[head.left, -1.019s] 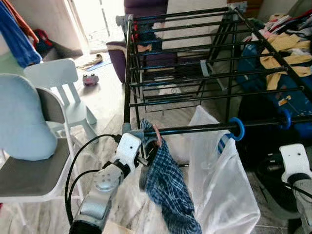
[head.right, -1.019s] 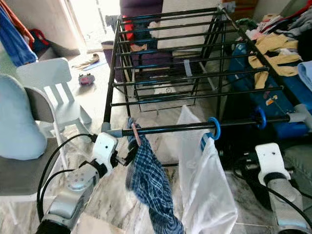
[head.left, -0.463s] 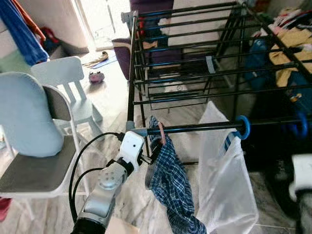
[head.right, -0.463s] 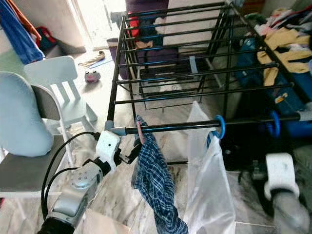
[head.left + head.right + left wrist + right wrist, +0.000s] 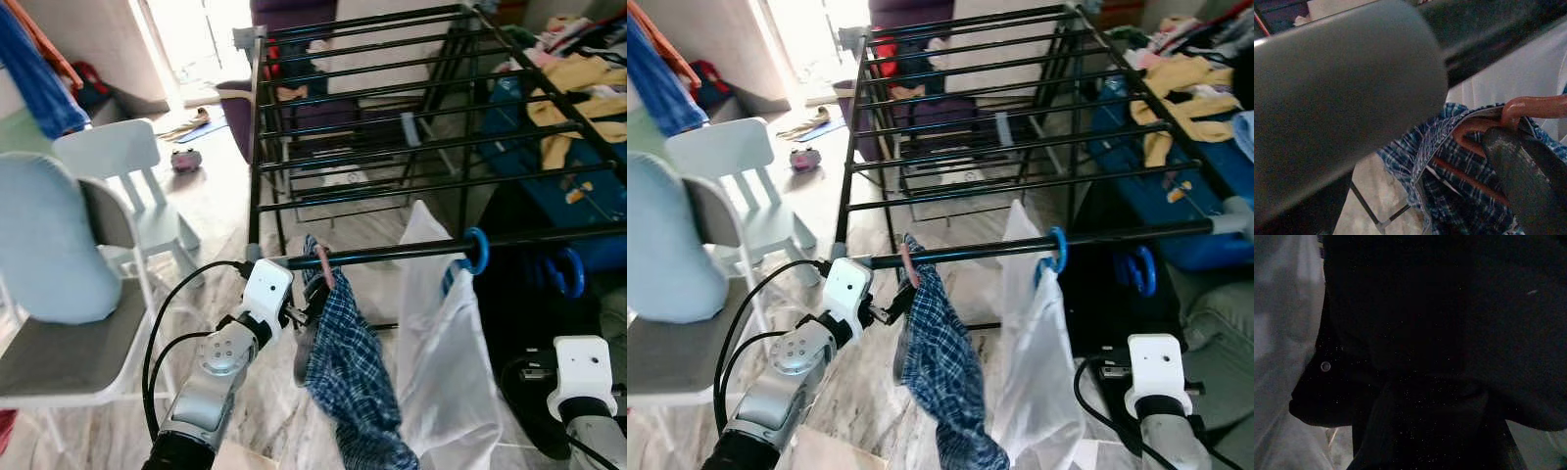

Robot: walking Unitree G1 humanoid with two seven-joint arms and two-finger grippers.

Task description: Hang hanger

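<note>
A salmon-pink hanger [image 5: 322, 277] carries a blue plaid shirt [image 5: 348, 372]. Its hook lies over the front rail [image 5: 392, 253] of the black drying rack, near the rail's left end. My left gripper [image 5: 306, 315] sits just under that rail, shut on the hanger's neck. In the left wrist view one black finger [image 5: 1528, 181] presses against the pink hanger [image 5: 1533, 106], with the plaid cloth behind it. My right arm's white wrist [image 5: 581, 376] hangs low at the right, and its wrist view is very dark.
A white garment [image 5: 446, 372] hangs from a blue hanger [image 5: 476, 251] on the same rail; another blue hanger [image 5: 568, 272] is further right. A chair with a pale blue cushion [image 5: 49, 245] and a small white chair [image 5: 122, 166] stand left. Clothes [image 5: 578, 88] are piled at the right.
The head view has swayed a little. My left gripper keeps its hold on the hanger at the rail, and the shirt hangs as before.
</note>
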